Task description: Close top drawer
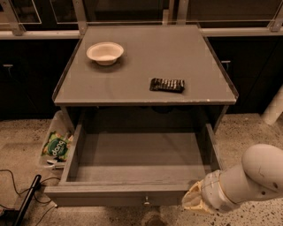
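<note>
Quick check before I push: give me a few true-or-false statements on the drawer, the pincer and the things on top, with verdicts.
1. The top drawer is pulled out. True.
2. The pincer is by the drawer's left front corner. False: it is by the right front corner.
3. The white bowl sits inside the drawer. False: it sits on the cabinet top.
4. A dark flat packet lies on the cabinet top. True.

The pincer (194, 202) sits low at the front right, over a speckled stone floor (247, 128). Up and left of it stands the grey counter (132, 84), and beyond that are dark cabinets (26, 88) under metal-framed glass panels (128, 9). Far to its left, black cables (13, 181) trail on the floor beside a clear bin (58, 121). The light is dim.
</note>
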{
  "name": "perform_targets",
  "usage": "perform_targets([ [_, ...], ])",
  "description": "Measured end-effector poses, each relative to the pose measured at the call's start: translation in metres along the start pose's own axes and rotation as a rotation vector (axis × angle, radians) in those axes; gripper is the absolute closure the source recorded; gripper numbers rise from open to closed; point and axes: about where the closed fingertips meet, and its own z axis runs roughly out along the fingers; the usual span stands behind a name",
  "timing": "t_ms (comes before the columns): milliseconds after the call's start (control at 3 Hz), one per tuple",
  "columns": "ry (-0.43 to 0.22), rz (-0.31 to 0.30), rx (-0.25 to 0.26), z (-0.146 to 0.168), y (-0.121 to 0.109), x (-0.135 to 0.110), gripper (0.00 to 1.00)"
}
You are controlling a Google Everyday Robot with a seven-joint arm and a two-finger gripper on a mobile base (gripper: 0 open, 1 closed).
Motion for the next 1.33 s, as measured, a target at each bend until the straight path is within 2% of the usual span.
perform_targets([
  [333, -0.004, -0.002, 0.004, 0.002, -0.0018, 0.0009, 0.81],
  [1333, -0.01, -0.018, 0.011, 0.0041, -0.0079, 0.0, 0.12],
])
